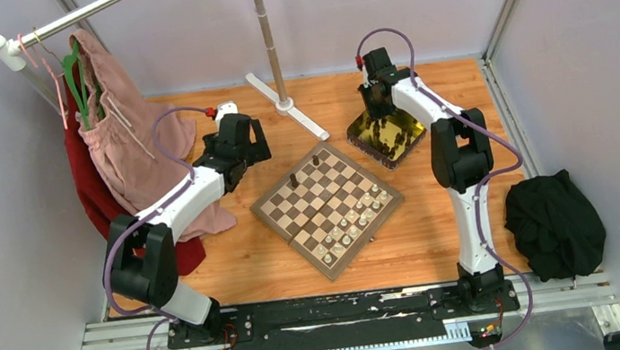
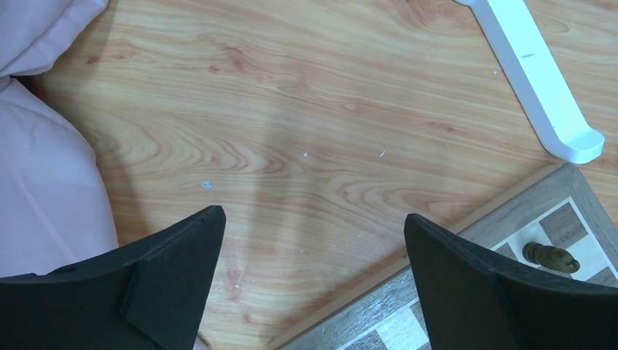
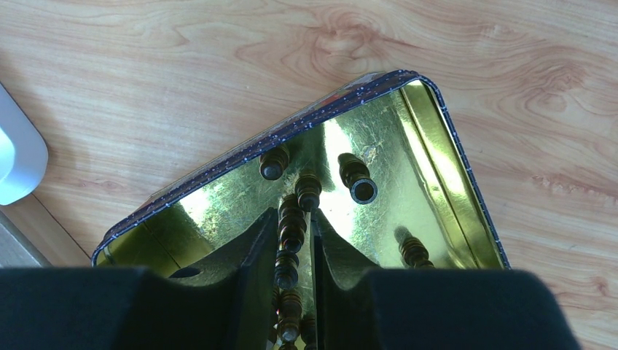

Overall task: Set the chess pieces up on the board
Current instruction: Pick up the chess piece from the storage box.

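Straddling dark chess pieces (image 3: 291, 233) in the tin (image 3: 444, 175), my right tool (image 3: 294, 215) has a grip I cannot tell; left tool (image 2: 313, 215) apart, at the board's (image 2: 466, 230) ten o'clock.

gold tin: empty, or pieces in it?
Not empty. Right wrist view shows several dark chess pieces lying in the tin.

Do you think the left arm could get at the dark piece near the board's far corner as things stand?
Probably yes: the left gripper hangs open beside the board's corner, with nothing between it and the dark piece.
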Controlling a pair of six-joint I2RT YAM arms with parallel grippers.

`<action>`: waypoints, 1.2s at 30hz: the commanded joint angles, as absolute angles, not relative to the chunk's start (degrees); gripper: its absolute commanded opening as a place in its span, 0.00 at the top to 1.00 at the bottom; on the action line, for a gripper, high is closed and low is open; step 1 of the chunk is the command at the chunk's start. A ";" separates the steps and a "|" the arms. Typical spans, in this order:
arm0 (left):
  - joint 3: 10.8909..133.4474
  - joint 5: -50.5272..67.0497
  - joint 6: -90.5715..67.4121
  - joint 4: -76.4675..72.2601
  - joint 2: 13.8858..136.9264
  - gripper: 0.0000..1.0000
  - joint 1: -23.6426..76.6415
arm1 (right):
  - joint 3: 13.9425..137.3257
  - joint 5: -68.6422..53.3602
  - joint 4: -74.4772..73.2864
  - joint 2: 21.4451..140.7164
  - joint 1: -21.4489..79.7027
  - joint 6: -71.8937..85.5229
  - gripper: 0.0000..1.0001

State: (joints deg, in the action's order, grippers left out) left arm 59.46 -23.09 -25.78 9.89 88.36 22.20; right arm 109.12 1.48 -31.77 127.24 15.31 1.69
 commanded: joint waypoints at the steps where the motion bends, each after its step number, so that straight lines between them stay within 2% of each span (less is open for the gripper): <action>1: 59.58 -22.86 -26.49 8.61 88.00 0.00 21.97 | 108.21 1.67 -33.93 124.20 14.41 1.31 0.73; 10: 59.30 -22.66 -26.88 8.66 87.80 0.00 21.97 | 106.46 1.27 -33.92 123.77 14.41 1.58 0.75; 17: 59.32 -22.58 -26.98 8.70 87.72 0.00 21.97 | 106.70 0.90 -33.93 124.14 14.44 1.49 0.82; 36: 59.28 -22.50 -26.41 8.61 87.92 0.00 21.97 | 106.95 -1.27 -34.34 125.46 14.53 1.76 0.77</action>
